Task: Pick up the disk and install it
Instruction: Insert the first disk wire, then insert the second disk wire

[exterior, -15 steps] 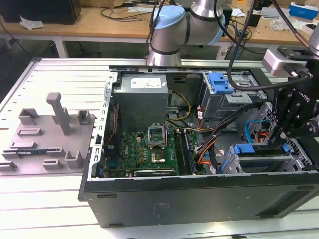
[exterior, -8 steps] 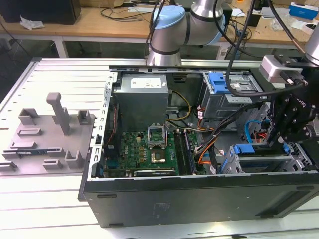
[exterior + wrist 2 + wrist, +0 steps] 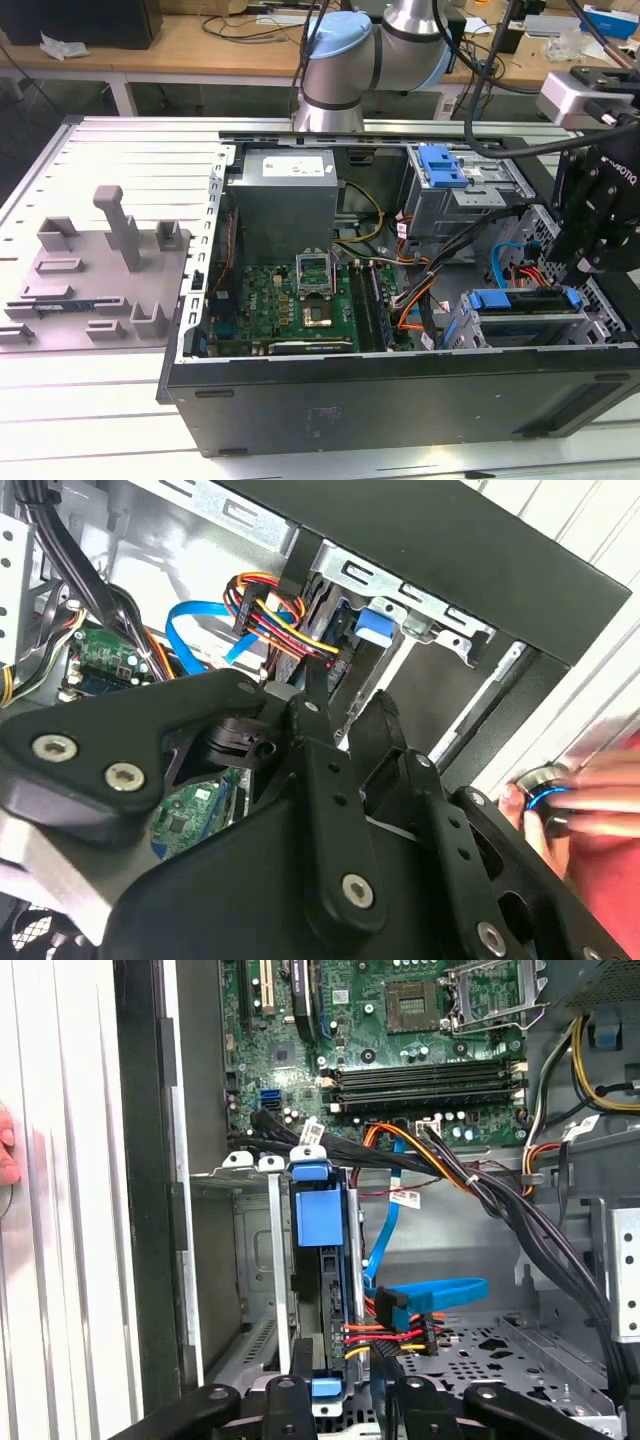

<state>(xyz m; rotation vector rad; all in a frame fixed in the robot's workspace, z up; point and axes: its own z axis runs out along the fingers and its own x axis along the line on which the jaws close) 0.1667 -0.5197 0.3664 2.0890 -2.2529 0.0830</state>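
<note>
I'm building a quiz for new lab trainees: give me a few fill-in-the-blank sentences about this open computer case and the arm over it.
1. The disk sits in a grey metal cage, framed by a carrier rail coloured ____.
2. The gripper hangs directly over the ____.
3. In the exterior view, the grey plastic fixture lies to the case's ____.
4. In the second wrist view, a person's hand touches a round ____ on the case front.

Missing words: blue; disk; left; button

Computer case [image 3: 400,400] on table [image 3: 90,420]: motherboard [image 3: 290,300] inside, disk [image 3: 525,300] in cage [image 3: 520,325] toward exterior view's right; fixture plate [image 3: 95,275] outside on its left.
</note>
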